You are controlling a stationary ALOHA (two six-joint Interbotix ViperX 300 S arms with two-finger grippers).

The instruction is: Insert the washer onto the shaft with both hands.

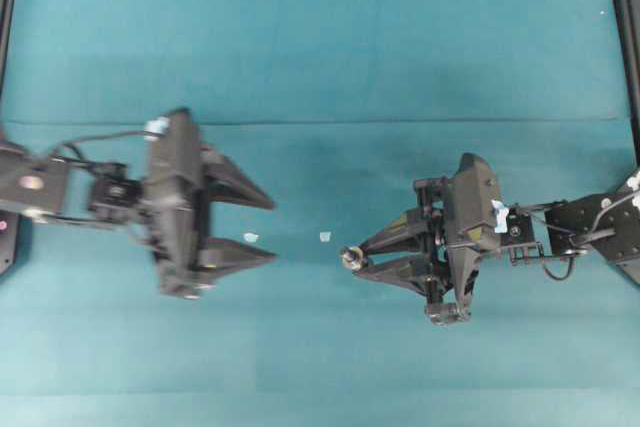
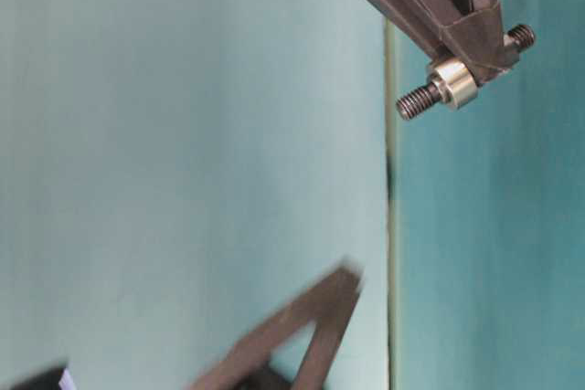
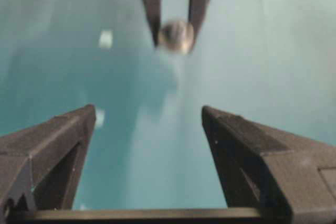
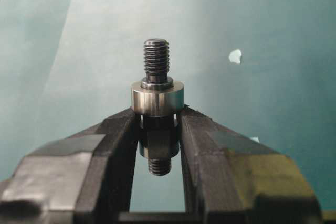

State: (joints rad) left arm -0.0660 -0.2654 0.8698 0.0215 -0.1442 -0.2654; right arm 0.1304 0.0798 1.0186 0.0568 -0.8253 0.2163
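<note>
My right gripper [image 1: 353, 259] is shut on the shaft [image 4: 156, 61], a dark threaded pin standing upright between its fingertips. The silvery washer [image 4: 157, 97] sits around the shaft, resting on top of the two fingertips, with the threaded end sticking out above it. At table level the washer [image 2: 454, 82] and the shaft [image 2: 416, 100] hang above the mat in that gripper [image 2: 477, 50]. My left gripper [image 1: 272, 230] stands open and empty to the left, apart from the parts. Its wrist view shows wide jaws [image 3: 148, 109] and the blurred washer [image 3: 176, 35] ahead.
Two small white scraps [image 1: 250, 238] [image 1: 325, 237] lie on the teal mat [image 1: 320, 47] between the grippers. Another scrap [image 4: 235, 55] shows in the right wrist view. Black frame rails run along the left and right edges [image 1: 628, 37].
</note>
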